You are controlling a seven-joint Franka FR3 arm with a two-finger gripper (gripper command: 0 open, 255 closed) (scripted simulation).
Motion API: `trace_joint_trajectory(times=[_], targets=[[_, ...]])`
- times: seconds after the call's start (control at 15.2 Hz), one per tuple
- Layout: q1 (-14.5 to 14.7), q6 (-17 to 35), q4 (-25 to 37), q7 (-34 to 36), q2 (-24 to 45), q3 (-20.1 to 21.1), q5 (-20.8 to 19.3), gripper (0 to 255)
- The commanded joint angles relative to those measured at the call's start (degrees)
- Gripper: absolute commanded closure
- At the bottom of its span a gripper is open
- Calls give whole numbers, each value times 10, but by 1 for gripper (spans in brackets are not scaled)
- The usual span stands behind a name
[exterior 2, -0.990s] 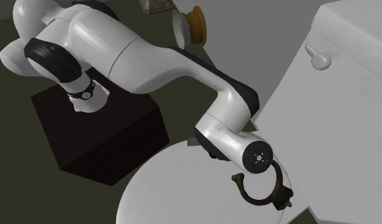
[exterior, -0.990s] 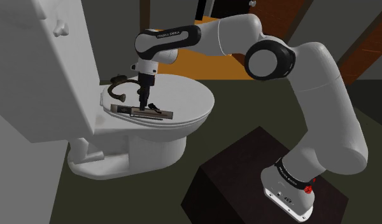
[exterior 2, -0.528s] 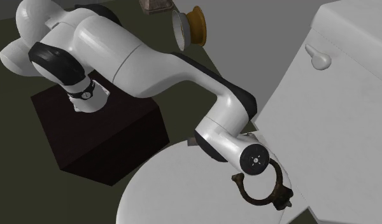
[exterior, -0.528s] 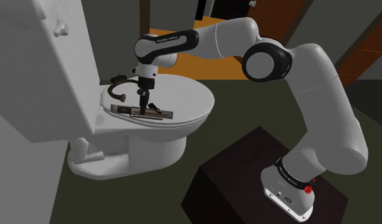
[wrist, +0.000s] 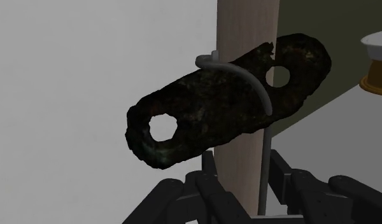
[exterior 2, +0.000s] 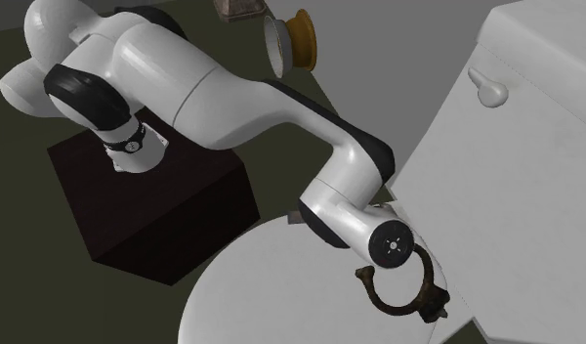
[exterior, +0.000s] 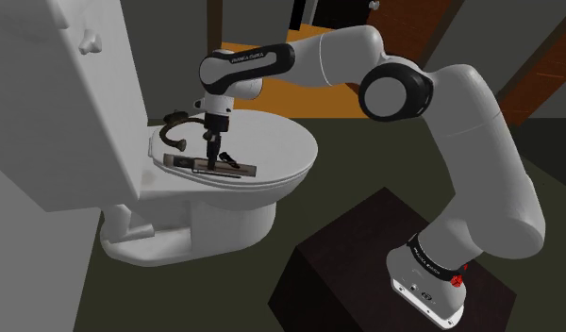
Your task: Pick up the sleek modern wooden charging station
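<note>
1. Toilet lid (exterior: 283,141), white & closed, carries the wooden charging station (exterior: 238,171): flat plank w/ a dark two-hole piece (wrist: 202,121) lying across it.
2. Gripper (exterior: 211,162) points straight down at the station's mid; clamped or not, can't tell.
3. Dark open ring (exterior 2: 377,298) lies nr the tank.

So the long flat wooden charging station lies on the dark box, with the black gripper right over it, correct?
Not quite: the long flat wooden charging station lies on the white closed toilet lid, not the dark box, as the shoulder view shows. The black gripper is right over it.
</note>
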Motion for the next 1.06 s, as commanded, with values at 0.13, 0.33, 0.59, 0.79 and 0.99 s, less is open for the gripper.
trace_joint_trajectory(times=[0.13,0.33,0.59,0.79,0.99], targets=[[-1,-14,-1,5,-17,0,0,255],[-2,-27,0,10,-29,0,-1,255],[-3,-45,5,18,-44,1,-1,255],[-4,-60,10,23,-55,1,-2,255],[-4,-65,12,26,-58,1,-2,255]])
